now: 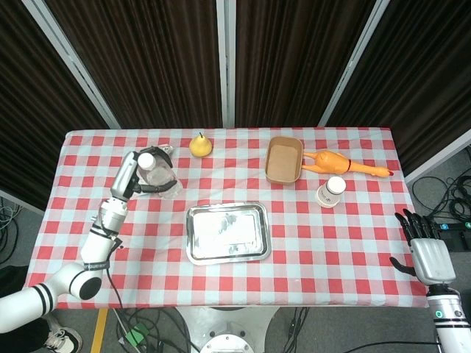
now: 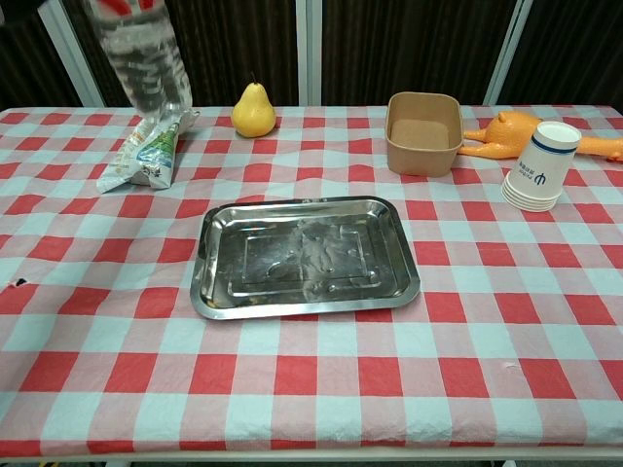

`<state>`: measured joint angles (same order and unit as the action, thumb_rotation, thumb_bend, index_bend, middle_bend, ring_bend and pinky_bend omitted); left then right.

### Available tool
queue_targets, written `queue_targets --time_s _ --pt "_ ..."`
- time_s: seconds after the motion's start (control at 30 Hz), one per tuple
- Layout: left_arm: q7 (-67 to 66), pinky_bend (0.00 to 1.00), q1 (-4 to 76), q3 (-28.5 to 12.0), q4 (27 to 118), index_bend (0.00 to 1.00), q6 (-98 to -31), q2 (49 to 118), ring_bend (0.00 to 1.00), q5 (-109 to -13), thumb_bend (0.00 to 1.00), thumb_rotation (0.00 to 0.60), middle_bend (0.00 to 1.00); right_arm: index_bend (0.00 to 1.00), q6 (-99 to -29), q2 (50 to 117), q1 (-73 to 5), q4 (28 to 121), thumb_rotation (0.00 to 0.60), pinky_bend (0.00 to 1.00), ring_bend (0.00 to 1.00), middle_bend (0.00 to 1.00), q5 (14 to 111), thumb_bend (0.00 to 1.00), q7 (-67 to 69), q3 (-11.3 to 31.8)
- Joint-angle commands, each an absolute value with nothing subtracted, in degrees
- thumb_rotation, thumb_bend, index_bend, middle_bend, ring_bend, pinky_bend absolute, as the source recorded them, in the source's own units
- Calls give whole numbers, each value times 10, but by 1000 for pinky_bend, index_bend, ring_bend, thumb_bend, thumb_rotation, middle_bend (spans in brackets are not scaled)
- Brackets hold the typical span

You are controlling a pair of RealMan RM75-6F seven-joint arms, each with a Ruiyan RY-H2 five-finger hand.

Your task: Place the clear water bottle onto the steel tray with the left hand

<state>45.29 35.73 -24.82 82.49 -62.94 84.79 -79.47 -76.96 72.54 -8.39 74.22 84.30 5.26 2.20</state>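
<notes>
left hand (image 1: 140, 176) wrapped around the bottle (image 1: 157, 176) at left of centre in the head view, fingers curled about its body, white cap up. bottle lifted clear of the surface (image 1: 309, 243), seen in the chest view only as its lower part (image 2: 141, 58) hanging at the upper left of the frame, above the snack packet (image 2: 148, 148). hand itself cut off at the top edge there.

tray (image 1: 226, 232) lying flat at lower centre of the head view, to the lower right of the bottle and apart from it; bare steel inside, shown large in the middle of the chest view (image 2: 304, 256).

right hand (image 1: 425, 250) at the lower right edge of the head view, beyond the surface's edge, fingers spread and straight, holding nothing.

pear (image 1: 200, 145) upright at upper centre, near the far edge. brown paper box (image 1: 284, 159) right of it, with the rubber chicken (image 1: 342, 165) lying just beside the box on its right. stack of paper cups (image 1: 331, 191) below the chicken, tilted in the chest view (image 2: 538, 166). red and white checked cloth over the whole surface.
</notes>
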Motion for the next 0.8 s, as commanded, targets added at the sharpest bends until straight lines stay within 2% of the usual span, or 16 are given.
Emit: queue_targets --time_s 0.03,0.1,0.2,0.3,0.43,0.67,0.8 --pt "467 524 332 -172 793 599 -615 867 511 -774 266 600 649 0 -768 728 -85 739 600 0 0 2 847 106 53 19" --pt "471 524 329 -158 758 599 -602 894 511 -757 265 600 647 0 -769 727 -84 737 600 0 0 2 847 106 54 19" --pt "475 525 346 -180 739 599 -623 910 511 -770 265 600 646 0 -771 727 -84 737 600 0 0 3 846 106 53 20" --pt "479 525 367 -204 745 598 -641 902 511 -790 264 600 646 0 -769 729 -84 739 600 0 0 3 843 107 52 22" --pt "486 526 374 -209 753 598 -640 897 511 -788 264 600 646 0 -766 731 -84 738 600 0 0 2 847 107 49 18" --pt "474 526 429 -217 775 596 -618 950 511 -792 263 600 646 0 -767 729 -84 740 600 0 0 3 840 107 46 23" --pt "464 526 414 -219 772 596 -636 916 511 -791 263 600 646 0 -769 727 -85 744 600 0 0 3 845 107 46 23"
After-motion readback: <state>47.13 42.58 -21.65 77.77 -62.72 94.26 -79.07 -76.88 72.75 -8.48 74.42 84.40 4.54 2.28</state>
